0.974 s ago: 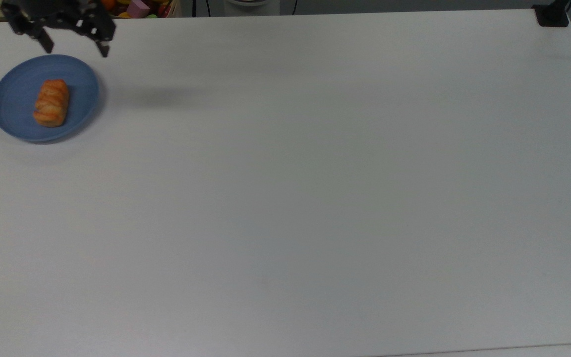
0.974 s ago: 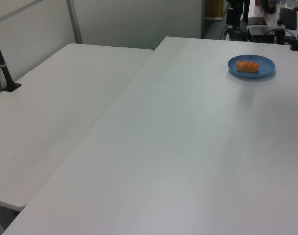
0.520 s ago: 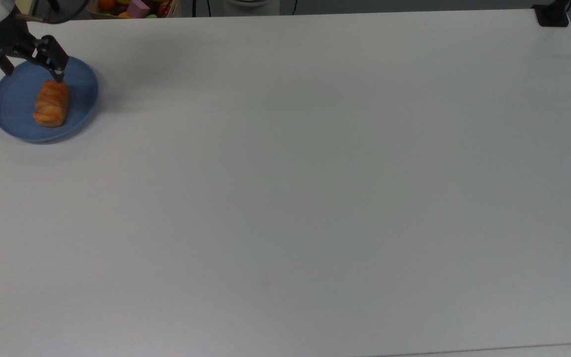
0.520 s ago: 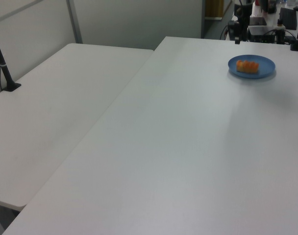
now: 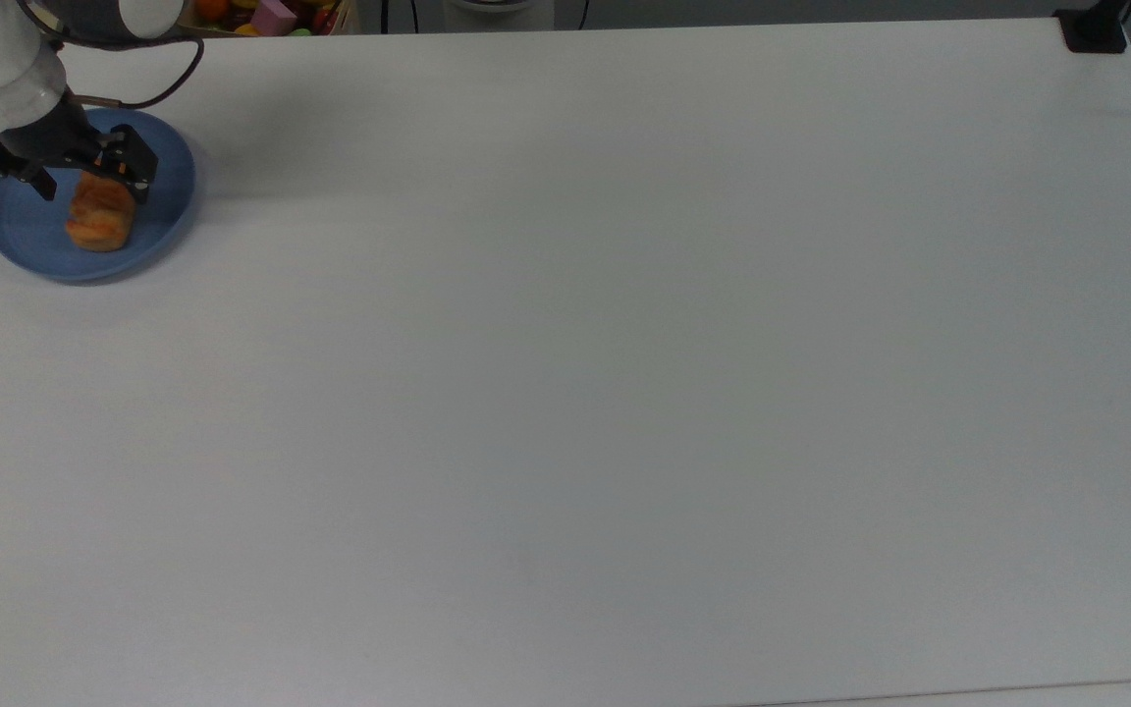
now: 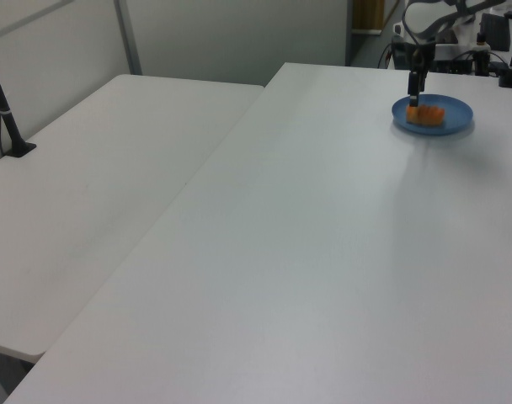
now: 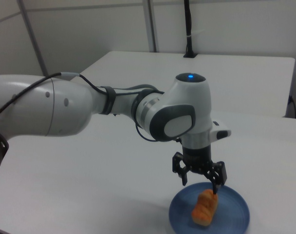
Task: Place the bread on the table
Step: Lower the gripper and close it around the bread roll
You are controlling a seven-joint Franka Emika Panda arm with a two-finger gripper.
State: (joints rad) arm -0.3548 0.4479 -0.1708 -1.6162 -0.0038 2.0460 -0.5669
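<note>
Straddling bread (image 7: 204, 210) (plated): spread pincer (image 7: 200, 186)

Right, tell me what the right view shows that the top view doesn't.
Right view: the arm's whole white body, and a black post on the far table. Top view: the full white table and a bin of coloured toys beyond it. Both: the open pincer over the bread lying on the blue plate.
</note>
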